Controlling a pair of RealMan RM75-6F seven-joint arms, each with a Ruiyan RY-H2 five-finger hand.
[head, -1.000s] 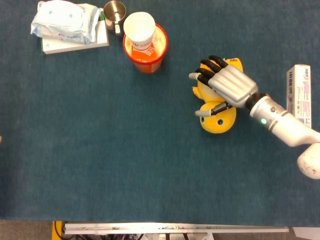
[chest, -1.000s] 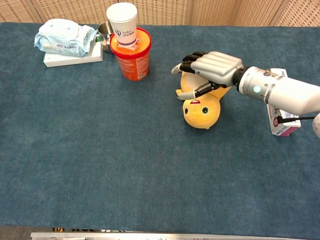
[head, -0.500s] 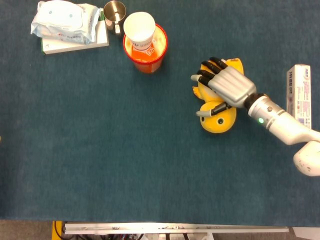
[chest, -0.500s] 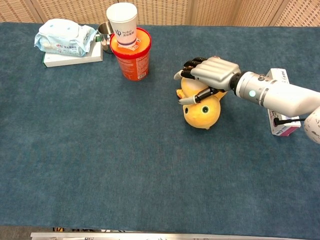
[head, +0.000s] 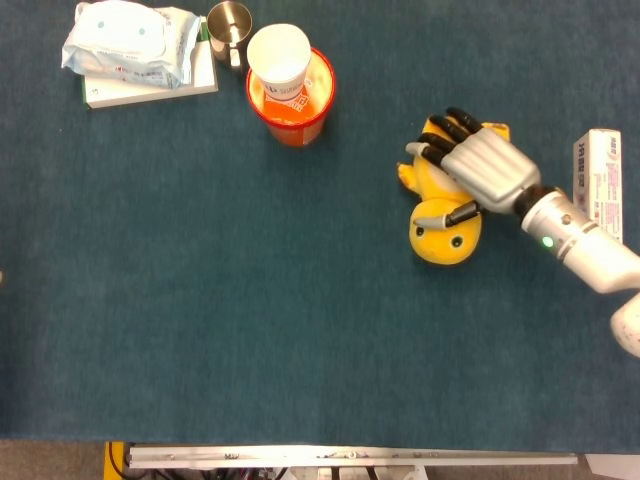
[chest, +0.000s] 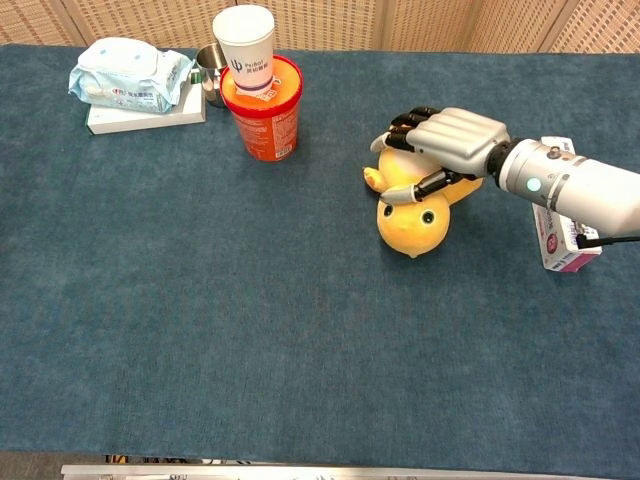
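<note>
The right hand (head: 485, 172) and the yellow plush toy (head: 447, 232) under it have shifted rightward since the earlier frames. Its fingers (chest: 405, 125) curl over the toy, thumb across its head, gripping it; the toy still lies on the blue tabletop (head: 250, 320), unlifted. A pink box (head: 597, 185) sits near, rightward; open room lies left and forward.
</note>
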